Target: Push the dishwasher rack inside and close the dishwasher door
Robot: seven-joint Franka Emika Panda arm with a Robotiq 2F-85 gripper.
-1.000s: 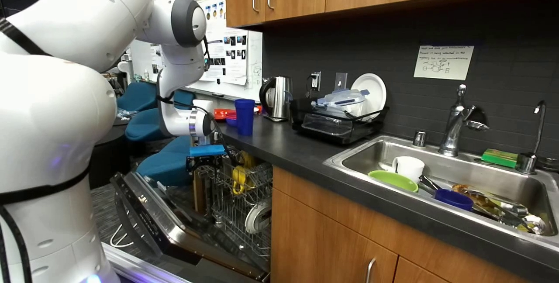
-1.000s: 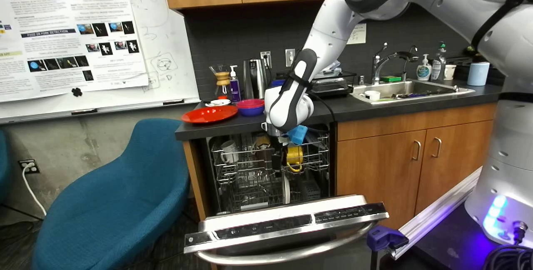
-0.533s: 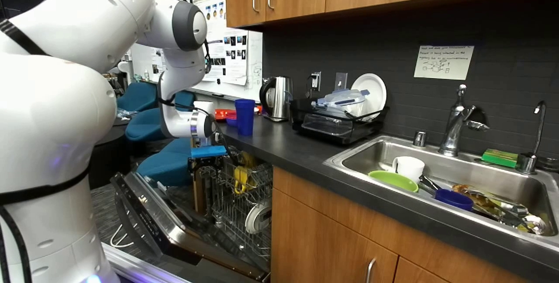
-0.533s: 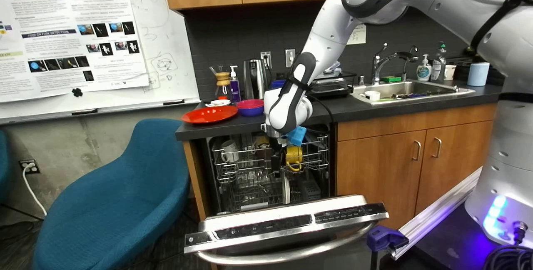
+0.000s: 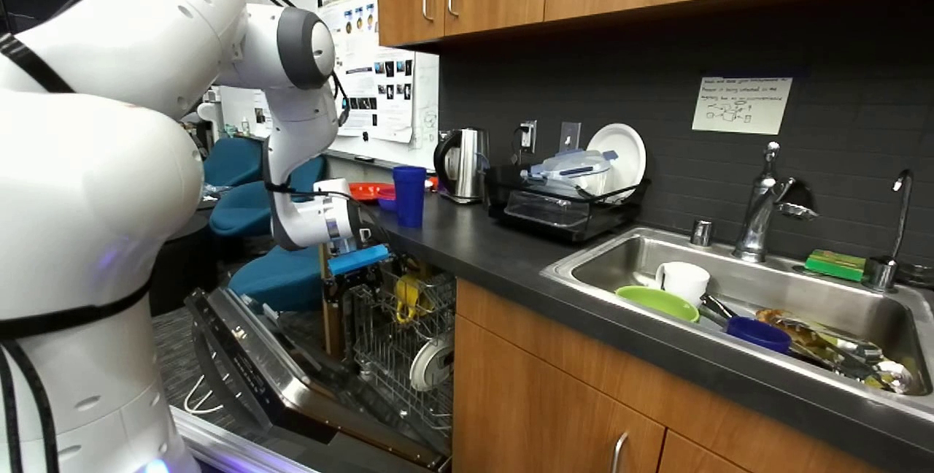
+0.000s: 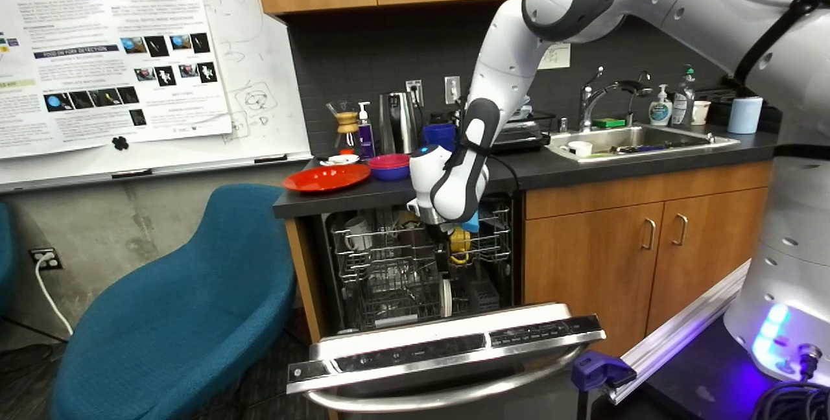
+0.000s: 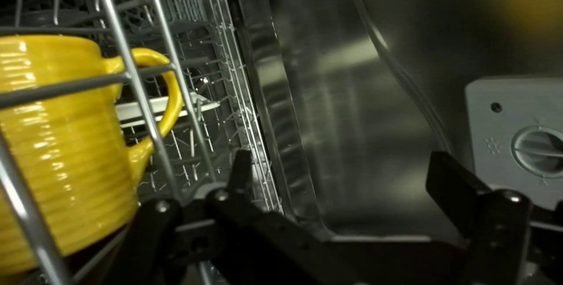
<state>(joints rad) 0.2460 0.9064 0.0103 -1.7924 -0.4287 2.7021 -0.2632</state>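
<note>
Here, the dishwasher rack, a wide, shallow basket of grey wire, occupies the upper level of the opening beneath the dark counter. Its long axis runs from side to side across this opening, roughly in line with the counter's front edge, and its front faces the dishwasher door; how far inward it sits cannot be told. The door stands partly lowered, sloping outward from its base, so that its upper edge and curved handle point away from the rack and its inner face is turned obliquely upward. The gripper points down into the space between rack and door and thus stands in the path between them. Its jaws are wide, the fingers well apart above the door's metal inner face; in the wrist view, the finger nearer the rack overlaps the wires, but contact cannot be determined. Near the farther finger, a grey fitting with a round dial is set in the door. A yellow mug sits in the rack just beside the gripper, its handle directed toward the door, while a white mug occupies the end away from the wooden cabinet. Below, a lower rack bears a white plate set on edge. The white arm bends down in front of the counter, on which a red plate and stacked bowls rest. In an exterior view, a blue chair stands near one end of the door and a purple clamp near the opposite end.
</note>
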